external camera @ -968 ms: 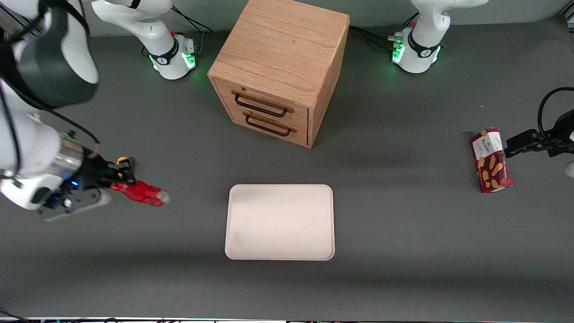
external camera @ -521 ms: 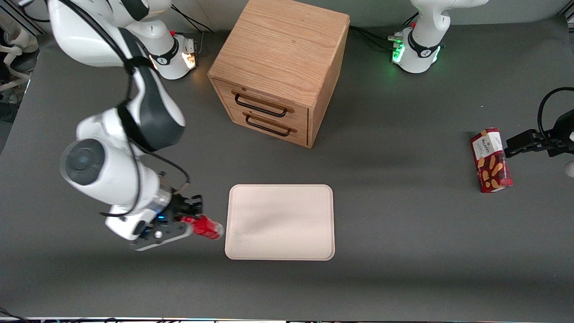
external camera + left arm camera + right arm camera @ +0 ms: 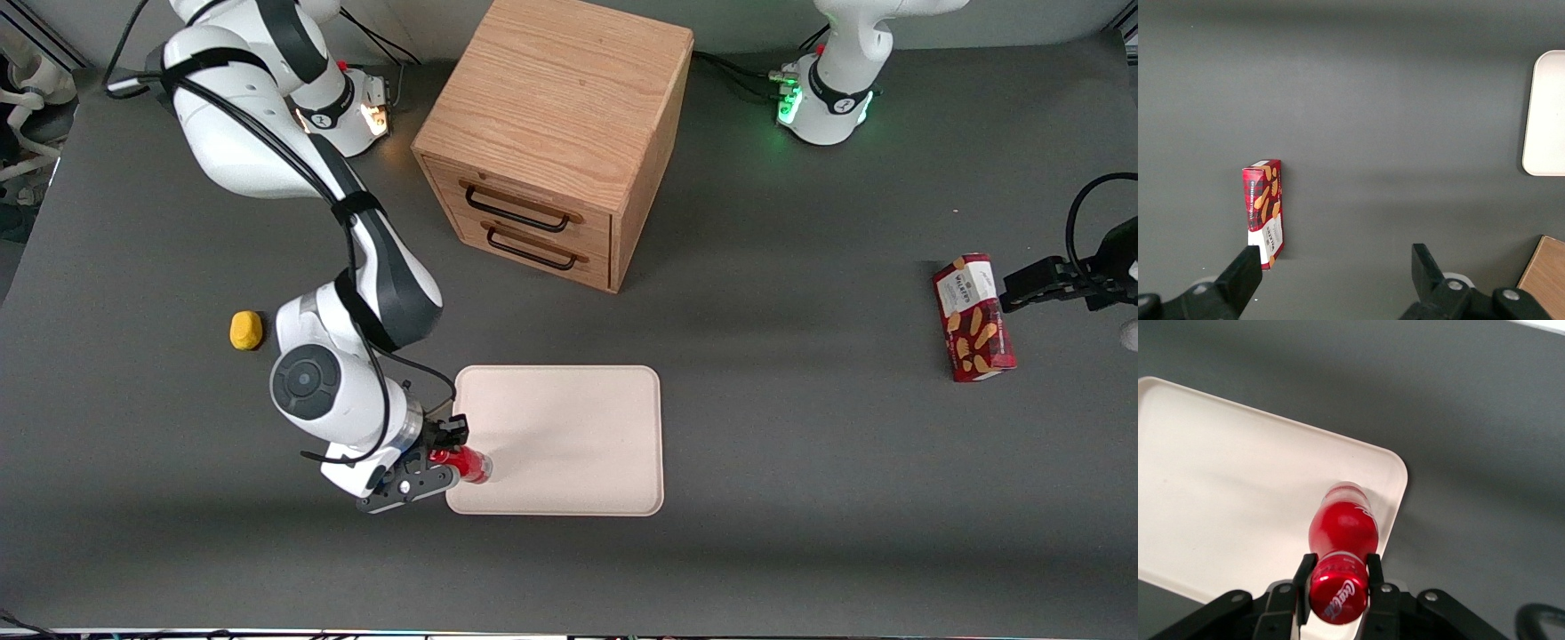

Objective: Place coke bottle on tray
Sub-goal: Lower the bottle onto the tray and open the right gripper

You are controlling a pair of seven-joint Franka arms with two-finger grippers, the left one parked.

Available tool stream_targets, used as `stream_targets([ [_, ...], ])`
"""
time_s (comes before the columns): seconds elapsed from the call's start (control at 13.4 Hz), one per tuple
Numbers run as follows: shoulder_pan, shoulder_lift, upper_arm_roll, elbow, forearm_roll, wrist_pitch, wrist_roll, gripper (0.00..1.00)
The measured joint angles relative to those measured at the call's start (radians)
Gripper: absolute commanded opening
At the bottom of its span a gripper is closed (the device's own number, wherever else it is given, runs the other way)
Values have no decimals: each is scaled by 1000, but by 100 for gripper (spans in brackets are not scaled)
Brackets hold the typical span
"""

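The small red coke bottle (image 3: pixel 468 464) hangs over the corner of the cream tray (image 3: pixel 569 427) nearest the front camera, at the working arm's end. My gripper (image 3: pixel 447 452) is shut on its red cap. In the right wrist view the coke bottle (image 3: pixel 1343 530) points down at the tray (image 3: pixel 1231 500), its base over the tray's rounded corner, with a black finger on each side of the cap at my gripper (image 3: pixel 1338 577). Whether the base touches the tray I cannot tell.
A yellow lump (image 3: pixel 245 330) lies on the table toward the working arm's end. A wooden two-drawer cabinet (image 3: pixel 556 133) stands farther from the front camera than the tray. A red snack box (image 3: pixel 973 317) lies toward the parked arm's end, also seen as the snack box (image 3: pixel 1263 203).
My gripper has carried the coke bottle sideways from beside the yellow lump to over the tray's corner and tipped it toward upright. The yellow lump, hidden before, now shows.
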State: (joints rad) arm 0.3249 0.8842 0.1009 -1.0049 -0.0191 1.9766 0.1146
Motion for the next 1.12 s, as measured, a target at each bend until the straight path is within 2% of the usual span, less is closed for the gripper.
stream_targets([
  [0.07, 2, 11, 1, 1, -6, 8, 0, 0],
  [0.15, 3, 17, 1, 1, -8, 10, 0, 10],
  [0.22, 4, 19, 1, 1, -9, 10, 0, 61],
  [0.3, 3, 19, 1, 2, -10, 10, 0, 99],
  [1.12, 3, 19, 4, 11, -25, 51, 12, 100],
])
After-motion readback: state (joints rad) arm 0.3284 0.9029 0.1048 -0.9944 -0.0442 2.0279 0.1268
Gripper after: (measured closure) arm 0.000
